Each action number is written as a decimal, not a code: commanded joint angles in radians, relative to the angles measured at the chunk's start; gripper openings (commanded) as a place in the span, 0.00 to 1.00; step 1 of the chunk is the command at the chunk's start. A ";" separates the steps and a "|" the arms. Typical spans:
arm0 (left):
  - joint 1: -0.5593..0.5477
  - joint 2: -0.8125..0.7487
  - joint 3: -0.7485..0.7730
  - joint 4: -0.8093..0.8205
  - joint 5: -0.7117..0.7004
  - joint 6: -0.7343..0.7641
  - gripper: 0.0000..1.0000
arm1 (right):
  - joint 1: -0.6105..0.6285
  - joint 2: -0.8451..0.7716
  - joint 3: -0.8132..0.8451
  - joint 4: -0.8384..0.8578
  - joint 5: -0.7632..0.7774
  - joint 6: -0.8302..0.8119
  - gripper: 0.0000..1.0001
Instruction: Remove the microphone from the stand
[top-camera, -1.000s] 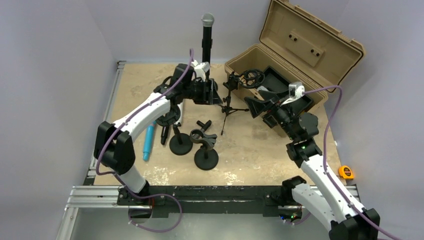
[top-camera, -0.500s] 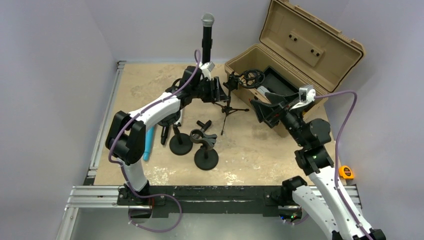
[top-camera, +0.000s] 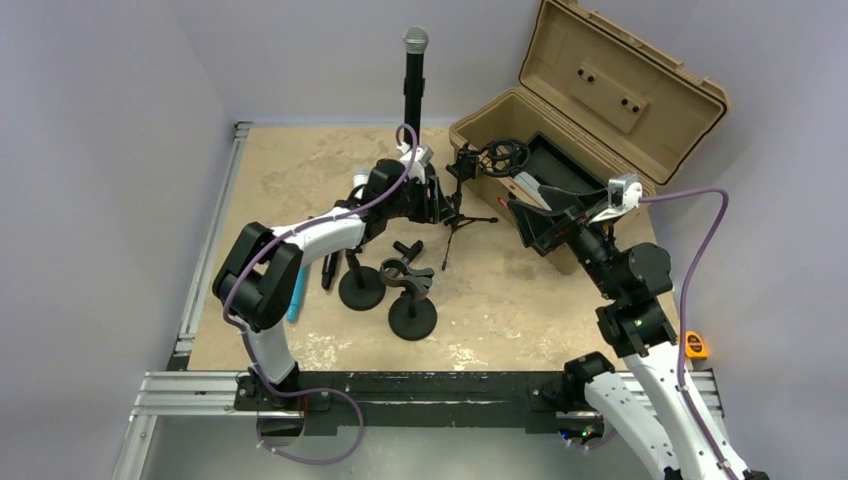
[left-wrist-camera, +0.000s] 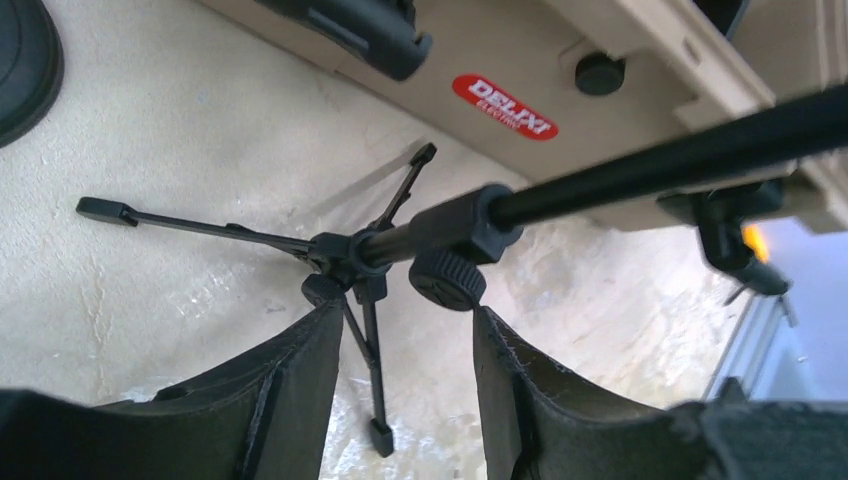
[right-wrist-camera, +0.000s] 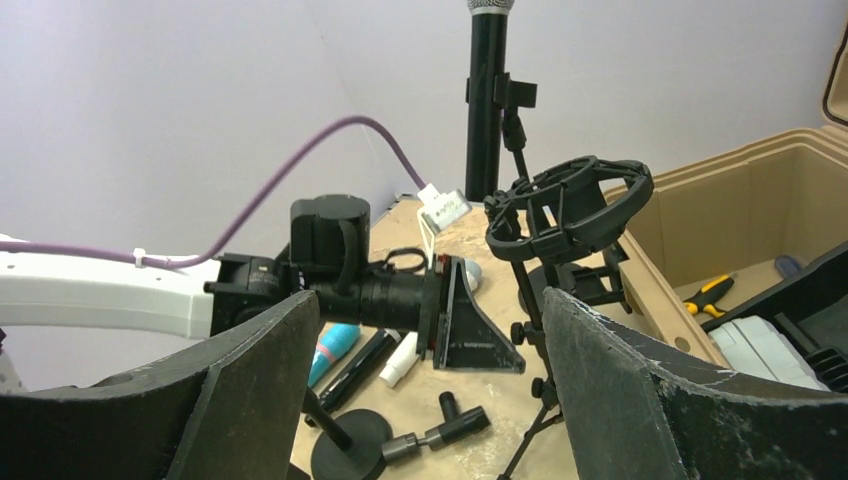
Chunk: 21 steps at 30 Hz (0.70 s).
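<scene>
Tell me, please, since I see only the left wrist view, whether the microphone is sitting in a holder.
Observer: Yes, the microphone is held upright, head up, in a clip.
Operator: Thank you. Where is the right gripper?
Observer: The right gripper hangs open at the front edge of the open case, holding nothing.
Operator: Is anything standing near the tripod that I might hit?
Observer: A round-based stand with an empty clip stands to the tripod's left, nearer the arm bases.
</scene>
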 joint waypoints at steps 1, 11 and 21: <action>-0.017 -0.060 -0.042 0.150 -0.019 0.188 0.49 | 0.002 -0.011 0.053 -0.016 0.020 -0.024 0.80; -0.020 -0.051 -0.033 0.174 -0.011 0.313 0.54 | 0.002 -0.026 0.048 -0.019 0.025 -0.022 0.80; -0.021 -0.036 0.016 0.127 0.032 0.341 0.41 | 0.002 -0.018 0.037 -0.006 0.020 -0.022 0.80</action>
